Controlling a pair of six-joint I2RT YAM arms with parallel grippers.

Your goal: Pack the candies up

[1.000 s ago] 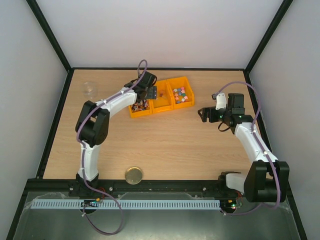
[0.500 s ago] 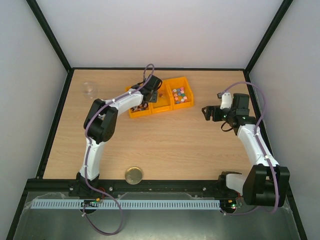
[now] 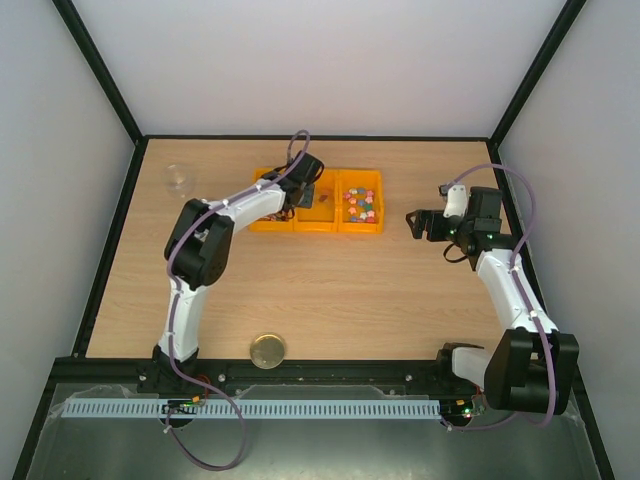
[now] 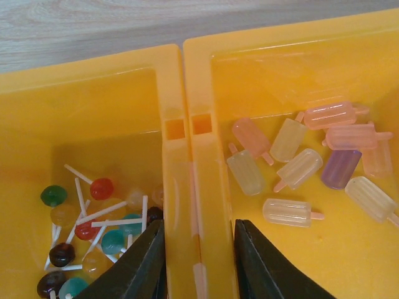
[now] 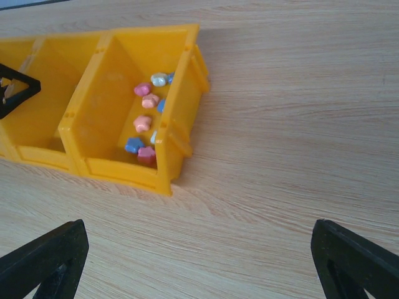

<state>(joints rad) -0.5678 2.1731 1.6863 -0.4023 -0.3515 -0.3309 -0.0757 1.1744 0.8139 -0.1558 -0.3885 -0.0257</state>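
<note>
Three yellow bins (image 3: 318, 222) stand in a row at the back of the table. Lollipop candies (image 4: 93, 218) lie in the left bin, popsicle-shaped candies (image 4: 312, 168) in the middle one, and star-shaped candies (image 5: 144, 121) in the right one (image 3: 361, 198). My left gripper (image 3: 303, 190) reaches down into the row. It (image 4: 198, 225) is shut on the doubled wall (image 4: 187, 180) between the left and middle bins, one finger in each bin. My right gripper (image 3: 415, 222) hovers to the right of the bins, and in its wrist view the gripper (image 5: 198, 224) is wide open over bare wood, holding nothing.
A round gold lid (image 3: 267, 351) lies near the front edge between the arm bases. A clear glass jar (image 3: 180, 177) stands at the back left. Black frame posts and white walls enclose the table.
My left gripper went from open to shut on the wall between two bins. The row of bins swung from slanted to square with the table edge. My right gripper drifted slightly right.
</note>
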